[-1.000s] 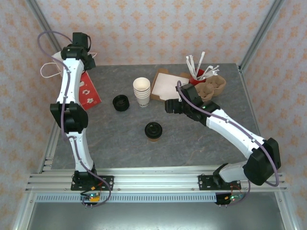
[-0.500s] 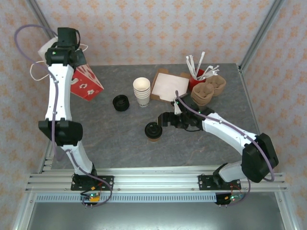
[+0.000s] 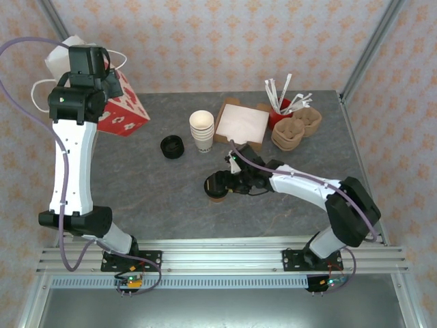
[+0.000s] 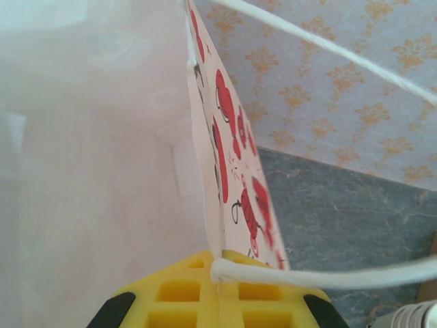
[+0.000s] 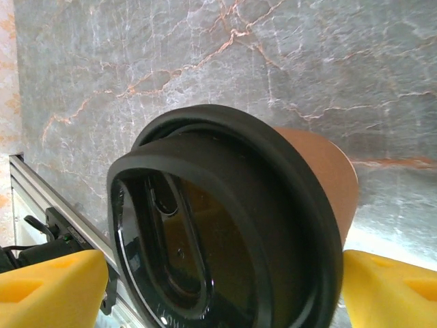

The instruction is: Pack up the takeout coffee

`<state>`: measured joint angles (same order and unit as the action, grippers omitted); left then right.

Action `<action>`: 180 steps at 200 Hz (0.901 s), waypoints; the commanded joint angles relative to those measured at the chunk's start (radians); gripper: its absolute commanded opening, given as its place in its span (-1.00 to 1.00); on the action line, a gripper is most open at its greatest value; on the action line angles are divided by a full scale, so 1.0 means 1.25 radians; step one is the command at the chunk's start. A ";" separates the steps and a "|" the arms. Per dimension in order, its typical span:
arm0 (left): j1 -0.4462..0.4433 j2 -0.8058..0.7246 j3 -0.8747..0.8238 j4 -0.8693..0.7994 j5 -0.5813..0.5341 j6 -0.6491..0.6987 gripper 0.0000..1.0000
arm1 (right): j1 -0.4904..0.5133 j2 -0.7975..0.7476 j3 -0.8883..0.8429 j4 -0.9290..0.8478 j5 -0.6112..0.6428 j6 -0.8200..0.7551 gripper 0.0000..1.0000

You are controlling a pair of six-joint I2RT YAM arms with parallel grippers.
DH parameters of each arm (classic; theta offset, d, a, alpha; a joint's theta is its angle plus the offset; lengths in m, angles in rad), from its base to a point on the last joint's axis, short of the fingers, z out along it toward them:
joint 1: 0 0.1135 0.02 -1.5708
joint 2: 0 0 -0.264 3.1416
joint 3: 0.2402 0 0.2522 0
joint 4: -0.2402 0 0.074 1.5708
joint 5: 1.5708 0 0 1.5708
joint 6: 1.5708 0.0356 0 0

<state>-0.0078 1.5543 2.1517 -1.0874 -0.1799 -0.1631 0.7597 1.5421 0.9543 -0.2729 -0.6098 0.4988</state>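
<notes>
Two things matter here, the bag first and then the cup. The gift bag is held up over the far left corner of the table. Its paper wall and white cord handle are pinched flat in the closed left gripper. It is thin, floppy paper, likely to sag or fold shut. The takeout coffee stands upright near the middle of the table, well apart from the bag. The right gripper is spread wide on either side of it, not yet clamped. I judge the cup light if empty and heavier and sloshing if filled, but the black lid hides which. Its paper side would dent under a hard squeeze, so the hold belongs on the wall just below the stiff lid rim, and gently. Whether the yellow pads touch the cup I cannot tell. The lid's lower edge is cut off, and the bag's inside is a washed-out blur.
</notes>
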 commanded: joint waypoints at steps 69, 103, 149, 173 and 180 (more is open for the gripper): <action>-0.112 -0.120 -0.024 0.025 0.041 -0.018 -1.00 | 0.115 0.169 0.204 0.055 0.017 0.011 0.74; -0.194 -0.152 -0.039 0.041 0.096 -0.062 -1.00 | 0.105 0.129 0.224 -0.038 0.068 -0.047 0.80; -0.392 -0.177 -0.091 0.081 0.117 -0.137 -1.00 | -0.058 -0.085 0.146 -0.219 0.160 -0.128 0.82; -0.522 -0.174 -0.115 0.075 0.048 -0.186 -1.00 | -0.227 -0.195 0.102 -0.280 0.200 -0.170 0.83; -0.564 -0.166 -0.114 0.066 0.021 -0.189 -1.00 | -0.278 -0.215 0.091 -0.287 0.215 -0.176 0.83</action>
<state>-0.5827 1.3453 2.0197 -1.0241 -0.0692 -0.3279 0.5735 1.3754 1.1217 -0.4988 -0.4465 0.3565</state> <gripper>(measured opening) 0.048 0.916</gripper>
